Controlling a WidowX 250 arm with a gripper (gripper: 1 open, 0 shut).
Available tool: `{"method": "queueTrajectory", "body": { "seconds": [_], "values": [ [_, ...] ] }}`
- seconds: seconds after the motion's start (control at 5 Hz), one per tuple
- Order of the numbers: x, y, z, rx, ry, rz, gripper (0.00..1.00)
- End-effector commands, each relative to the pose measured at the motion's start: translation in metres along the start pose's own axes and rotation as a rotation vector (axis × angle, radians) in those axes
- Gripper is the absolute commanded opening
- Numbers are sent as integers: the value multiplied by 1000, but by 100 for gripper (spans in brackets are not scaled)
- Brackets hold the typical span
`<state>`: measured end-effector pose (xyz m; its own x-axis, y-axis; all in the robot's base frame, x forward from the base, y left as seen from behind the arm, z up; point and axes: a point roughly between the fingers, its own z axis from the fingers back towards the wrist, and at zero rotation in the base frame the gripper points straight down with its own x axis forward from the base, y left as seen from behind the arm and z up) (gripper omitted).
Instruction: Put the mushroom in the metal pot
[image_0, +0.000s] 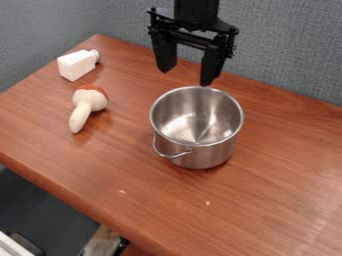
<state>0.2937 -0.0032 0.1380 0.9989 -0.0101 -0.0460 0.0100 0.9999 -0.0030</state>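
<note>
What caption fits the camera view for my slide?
Open hand hovers behind the empty pot; mushroom lies on the table.

Wooden table with mushroom, metal pot, white block

Wooden table with a reddish-brown, fine-grained top, seen from above at an angle so that its near edge runs diagonally from the left side to the bottom right. Behind the far edge stands a grey-blue wall with a faintly textured surface. Below the near edge, at lower left, a dark floor area with indistinct pale shapes. Lighting even and diffuse, with soft shadows on the tabletop
</note>
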Motion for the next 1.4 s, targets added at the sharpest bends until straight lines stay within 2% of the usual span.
{"method": "queueTrajectory", "body": {
  "seconds": [0.0, 0.2, 0.4, 0.6, 0.8, 1.0, 1.2],
  "values": [
    [-6, 8, 3, 12, 9, 30, 100],
    [-12, 17, 6, 24, 18, 61, 100],
    [-13, 26, -4, 9, -3, 83, 100],
    [-13, 45, -11, -8, -33, 127, 100],
    [-5, 77, -20, 5, -37, 244, 0],
    [3, 107, -28, 16, -41, 347, 0],
    [13, 126, -39, 30, -36, 433, 100]
  ]
}}
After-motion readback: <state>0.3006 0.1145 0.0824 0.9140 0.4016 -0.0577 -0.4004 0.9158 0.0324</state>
